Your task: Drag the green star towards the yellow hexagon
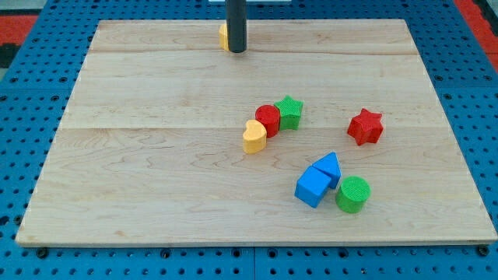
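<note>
Tip: my tip (236, 50), matte dark rod end, grips nothing; touches yellow hexagon (223, 36), mostly hidden behind it.
Green star (289, 111): ribbed plastic, well below the hexagon toward the view's right, touching red cylinder (268, 118).
Yellow heart (254, 137): against that cylinder, hexagon far above.
Board: pale wooden board (140, 155), smooth grain.

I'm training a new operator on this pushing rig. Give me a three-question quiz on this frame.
1. True or false: my tip touches the green star.
2. Which block sits against the green star's left side? A) red cylinder B) red star C) blue cube
3. Fill in: the yellow hexagon lies near the board's ___ edge, partly hidden behind the rod.

Key: 1 false, the tip is far up the board beside the hexagon; 2 A; 3 top.
</note>
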Controlling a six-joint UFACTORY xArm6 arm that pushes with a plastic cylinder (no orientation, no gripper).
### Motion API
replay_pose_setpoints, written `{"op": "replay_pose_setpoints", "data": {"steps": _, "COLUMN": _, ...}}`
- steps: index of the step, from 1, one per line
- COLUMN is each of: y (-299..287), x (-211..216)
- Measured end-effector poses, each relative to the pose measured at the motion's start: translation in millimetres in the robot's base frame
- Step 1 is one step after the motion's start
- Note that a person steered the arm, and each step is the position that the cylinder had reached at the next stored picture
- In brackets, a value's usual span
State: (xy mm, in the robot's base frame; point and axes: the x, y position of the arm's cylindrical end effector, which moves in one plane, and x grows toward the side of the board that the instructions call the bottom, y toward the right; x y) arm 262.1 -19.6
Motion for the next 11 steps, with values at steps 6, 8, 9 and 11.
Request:
{"op": "replay_pose_setpoints", "data": {"steps": 6, "y": 3.4, "x": 66.1}}
{"op": "replay_pose_setpoints", "data": {"steps": 8, "y": 26.6, "x": 39.6}}
{"op": "replay_pose_setpoints", "data": {"steps": 9, "y": 18.8, "x": -4.2}}
{"op": "replay_pose_setpoints", "data": {"steps": 11, "y": 26.1, "x": -4.3}}
